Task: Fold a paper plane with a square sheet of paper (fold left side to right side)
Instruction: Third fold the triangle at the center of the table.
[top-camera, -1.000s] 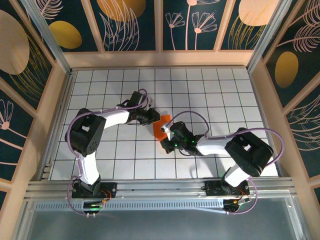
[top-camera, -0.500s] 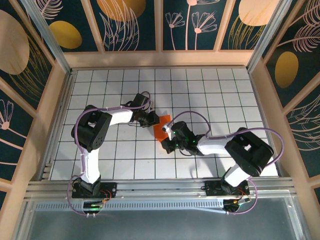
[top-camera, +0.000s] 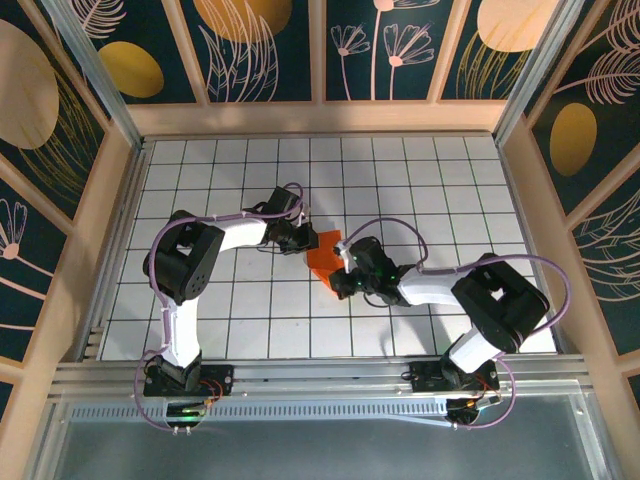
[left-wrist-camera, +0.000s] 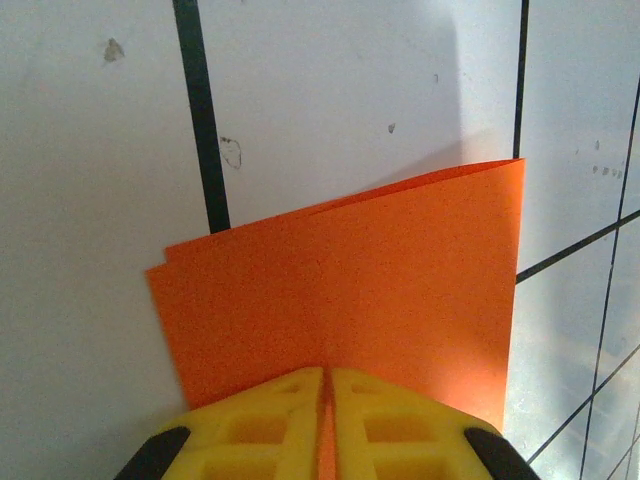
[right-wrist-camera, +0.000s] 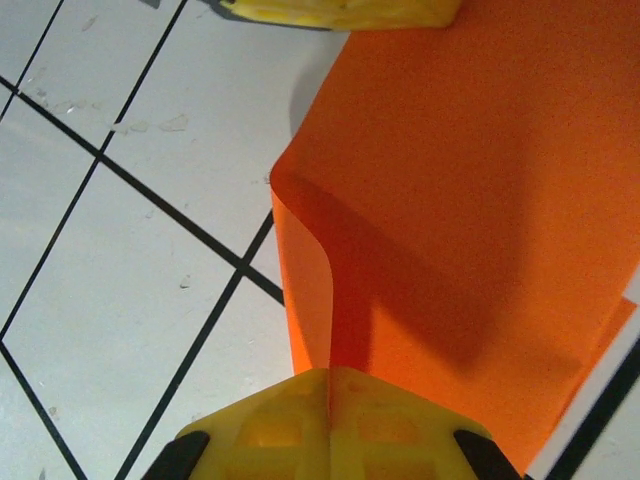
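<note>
**Doubled orange sheet pinched at one edge and held down from above, fold not yet pressed flat**

From above: near the middle of the white, black-gridded desk (top-camera: 450, 200), an orange sheet of paper (top-camera: 325, 256), already doubled over into a small slanted shape. Left end effector (top-camera: 303, 241) at its far-left edge, right end effector (top-camera: 347, 277) at its near-right edge, both touching it.

From the left wrist: yellow fingers (left-wrist-camera: 265, 410) of the left end effector pressed together and pressing down on top of the sheet, with a sliver of orange in the seam between them. Two layers on show, the lower one peeking out at the left corner, so slightly out of register. Upper layer raised a little along the far edge, to judge by the shadow beneath it. Thin, matte, crisp-edged paper on a smooth desk with a few scuffs and specks.

From the right wrist: right end effector (right-wrist-camera: 328, 385) closed in the same way, nipping an edge where the upper layer curls up in a soft bend away from the lower one, so no sharp crease there yet. Yellow tip of the left end effector just visible at the top, resting on the paper.

Probably best done as follows: treat the held-down spot as the anchor and ease the pinched edge sideways until the corners sit flush. Lower the curled layer before pressing anything. Then flatten along the fold line rather than across it. Pull gently — paper this thin looks likely to buckle or tear if tugged from both ends at once.
</note>
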